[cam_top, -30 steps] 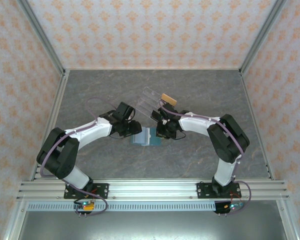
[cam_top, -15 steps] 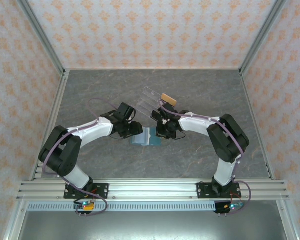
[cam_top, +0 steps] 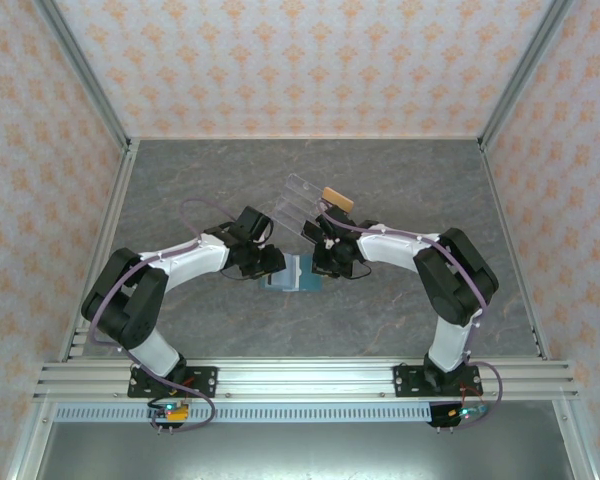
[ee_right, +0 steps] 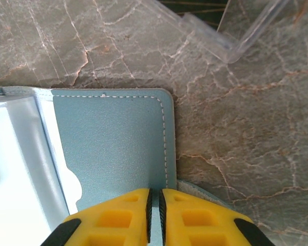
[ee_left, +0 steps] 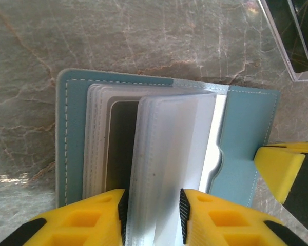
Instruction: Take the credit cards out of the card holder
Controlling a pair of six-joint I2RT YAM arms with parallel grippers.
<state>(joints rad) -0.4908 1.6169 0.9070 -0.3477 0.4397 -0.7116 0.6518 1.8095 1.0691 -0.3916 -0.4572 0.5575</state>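
Between the fingers of the left end effector (ee_left: 153,207) stands a sheaf of clear sleeves (ee_left: 169,138), lifted off the open card holder (ee_left: 246,128). The ribbed pads look to touch both its faces, but the tool is not yet closed on the sheaf. The right end effector (ee_right: 155,197) has its fingers almost together, clamped on the outer edge of the holder's right panel.

The sleeves are frosted, and their near ends are cut off behind the yellow fingers. A dark flat shape shows behind the sleeves on the left panel (whether it is a card cannot be told). From above, both wrists cover part of the holder, leaving a teal strip between them at the middle of the bench (cam_top: 230,170).

Just beyond the holder, apart from it, lies a clear acrylic stand (cam_top: 302,200) with a small tan block (cam_top: 337,198) at its right end; what that block is cannot be made out. Bare bench lies to the left, to the right and on the near side, and the patterned walls (cam_top: 300,60) stand well apart.
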